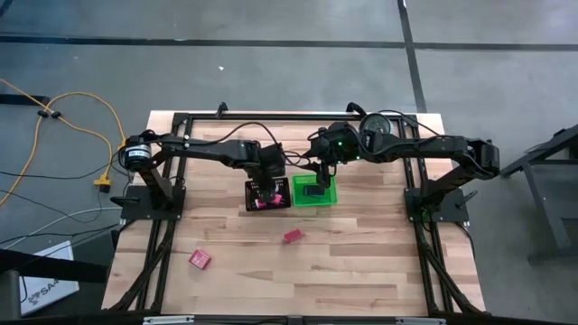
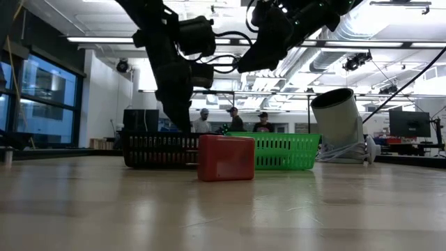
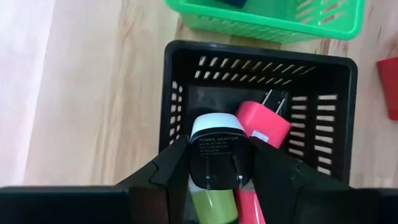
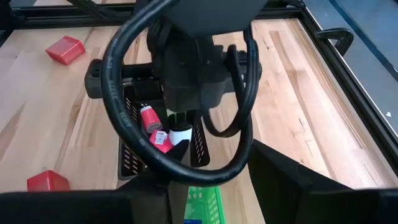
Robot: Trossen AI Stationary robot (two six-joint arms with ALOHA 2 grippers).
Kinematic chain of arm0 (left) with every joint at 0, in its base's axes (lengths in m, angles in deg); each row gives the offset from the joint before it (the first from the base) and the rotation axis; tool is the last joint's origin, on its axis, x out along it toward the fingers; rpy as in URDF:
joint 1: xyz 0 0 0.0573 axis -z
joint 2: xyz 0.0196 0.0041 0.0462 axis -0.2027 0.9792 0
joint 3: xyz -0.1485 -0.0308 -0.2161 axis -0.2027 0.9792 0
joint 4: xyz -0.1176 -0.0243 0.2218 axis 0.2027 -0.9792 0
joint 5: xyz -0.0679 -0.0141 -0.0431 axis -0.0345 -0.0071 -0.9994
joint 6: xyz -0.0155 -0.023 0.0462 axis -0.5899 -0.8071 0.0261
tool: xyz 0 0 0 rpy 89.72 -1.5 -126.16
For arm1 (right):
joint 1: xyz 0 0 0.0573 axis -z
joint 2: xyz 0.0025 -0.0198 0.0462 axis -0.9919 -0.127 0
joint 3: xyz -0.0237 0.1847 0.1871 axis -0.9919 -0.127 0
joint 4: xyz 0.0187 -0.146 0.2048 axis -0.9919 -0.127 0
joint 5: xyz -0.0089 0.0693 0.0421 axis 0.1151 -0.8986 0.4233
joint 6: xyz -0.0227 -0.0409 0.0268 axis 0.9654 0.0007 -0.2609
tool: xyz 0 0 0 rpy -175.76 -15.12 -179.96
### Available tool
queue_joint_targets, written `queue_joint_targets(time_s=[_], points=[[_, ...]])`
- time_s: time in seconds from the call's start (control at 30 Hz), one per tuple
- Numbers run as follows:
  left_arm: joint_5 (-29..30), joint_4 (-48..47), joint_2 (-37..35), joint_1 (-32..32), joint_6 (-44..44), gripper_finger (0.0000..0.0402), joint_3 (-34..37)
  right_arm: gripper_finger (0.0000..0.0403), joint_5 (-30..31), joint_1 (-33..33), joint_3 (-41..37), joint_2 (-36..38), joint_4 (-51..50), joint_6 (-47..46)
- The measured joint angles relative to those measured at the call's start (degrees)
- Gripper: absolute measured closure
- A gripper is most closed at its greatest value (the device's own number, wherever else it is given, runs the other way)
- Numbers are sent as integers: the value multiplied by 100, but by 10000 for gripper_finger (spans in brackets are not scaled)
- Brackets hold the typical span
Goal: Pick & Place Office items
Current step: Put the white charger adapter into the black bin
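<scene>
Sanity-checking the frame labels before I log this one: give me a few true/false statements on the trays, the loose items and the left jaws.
1. The left gripper holds a black-and-white plug adapter over the black mesh tray. True.
2. The black mesh tray is empty. False: a pink adapter already lies in it.
3. Two red blocks lie loose on the table. True.
4. The green bin sits left of the black tray in the high view. False: it sits to its right, close beside it.
5. The right gripper is parked off the table. False: it hangs over the green bin.
</scene>
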Motion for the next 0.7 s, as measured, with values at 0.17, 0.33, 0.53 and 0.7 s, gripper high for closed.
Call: queue_joint_targets(time_s=[0.17, 0.33, 0.53, 0.7], points=[[-6, 355, 0, 1, 160, 262, 169, 257, -1, -2, -1, 0, 0, -2], [-4, 459, 7, -3, 214, 261, 242, 257, -1, -2, -1, 0, 0, 0], [-4, 462, 9, -3, 211, 261, 258, 257, 0, -2, 0, 0, 1, 0], [-4, 518, 9, -1, 178, 261, 398, 257, 1, -2, 1, 0, 0, -2]])
